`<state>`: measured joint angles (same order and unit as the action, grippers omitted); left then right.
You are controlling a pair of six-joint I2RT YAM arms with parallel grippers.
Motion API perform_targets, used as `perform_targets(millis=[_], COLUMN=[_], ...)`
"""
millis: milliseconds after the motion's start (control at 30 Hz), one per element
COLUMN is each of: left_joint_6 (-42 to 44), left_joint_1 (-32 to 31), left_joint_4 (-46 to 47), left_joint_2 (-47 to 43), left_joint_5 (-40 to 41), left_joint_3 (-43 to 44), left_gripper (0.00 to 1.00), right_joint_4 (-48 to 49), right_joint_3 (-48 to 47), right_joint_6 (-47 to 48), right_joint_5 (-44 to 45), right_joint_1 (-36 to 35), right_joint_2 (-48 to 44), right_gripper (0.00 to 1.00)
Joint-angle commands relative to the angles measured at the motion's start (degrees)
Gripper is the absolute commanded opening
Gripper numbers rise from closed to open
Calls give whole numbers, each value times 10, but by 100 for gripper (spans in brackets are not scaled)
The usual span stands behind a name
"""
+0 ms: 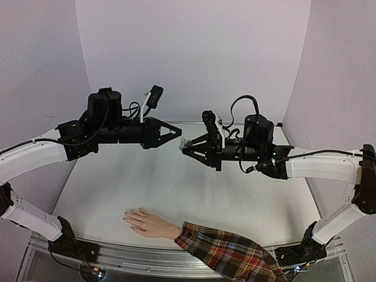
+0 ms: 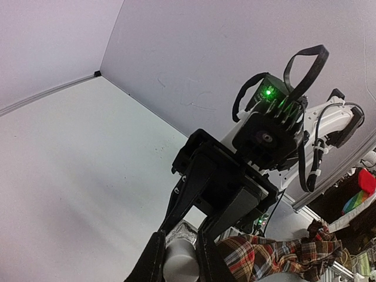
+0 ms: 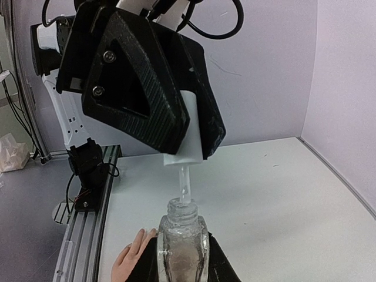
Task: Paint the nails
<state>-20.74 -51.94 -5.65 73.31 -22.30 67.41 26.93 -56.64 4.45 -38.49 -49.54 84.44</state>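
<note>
Five beige fingers lie flat on the white table (image 1: 176, 188) close to its near edge, just beyond the aluminium rail (image 1: 117, 255). They belong to a smooth, matte mannequin hand (image 1: 147, 223), palm down, whose wrist disappears into a soft red plaid sleeve (image 1: 229, 255). The long axis of hand and forearm runs along the near edge, and the fingers point toward the left arm's side. The nails (image 1: 126, 218) sit at those leftward tips. They are too small in the overhead view to tell one from another, and the right wrist view shows only part of the hand at its lower edge.

Farther back, above the middle of the table and well apart from the hand, the two black claws meet tip to tip. The right claw (image 1: 185, 148) is closed on a small clear glass bottle (image 3: 182, 247), flat-sided with rounded shoulders and a short threaded neck, held upright between its fingers. The left claw (image 1: 178, 133) is closed on the white cylindrical cap (image 3: 191, 141), plain and matte. The cap is lifted off the neck, and a thin pale brush stem (image 3: 184, 185) hangs straight down from it into the bottle's mouth. Whether bristles show at its end cannot be told.

Both claws are wedge-shaped, hard black plastic with screw heads showing, on white arm links. Behind them stands a bare, pale lilac wall (image 1: 194, 53).
</note>
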Motion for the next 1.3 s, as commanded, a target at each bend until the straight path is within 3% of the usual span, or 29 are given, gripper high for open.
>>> perform_targets(millis=[0,367,767,900,1033,1133,1267], left_joint_6=[15,25,79,73,46,23,-2], left_joint_1=[3,2,2,2,1,2,1], left_joint_4=[-14,-43,-173,-164,-114,-79,-54], left_joint_2=[14,37,94,94,79,58,24], left_joint_5=[-16,-32,-46,-46,-30,8,50], left_joint_3=[36,56,132,134,129,119,110], left_gripper=[0,0,0,0,14,35,55], right_joint_4=[30,38,66,97,103,109,118], right_joint_3=[-33,-40,-61,-61,-45,-26,-4], right_joint_6=[-5,-10,-18,-34,-33,-31,-33], right_joint_5=[-15,-13,11,19,28,42,56], right_joint_1=[-1,-2,-1,-1,-1,-1,-1], right_joint_2=[6,9,7,10,6,-1,-2], right_gripper=[0,0,0,0,0,0,0])
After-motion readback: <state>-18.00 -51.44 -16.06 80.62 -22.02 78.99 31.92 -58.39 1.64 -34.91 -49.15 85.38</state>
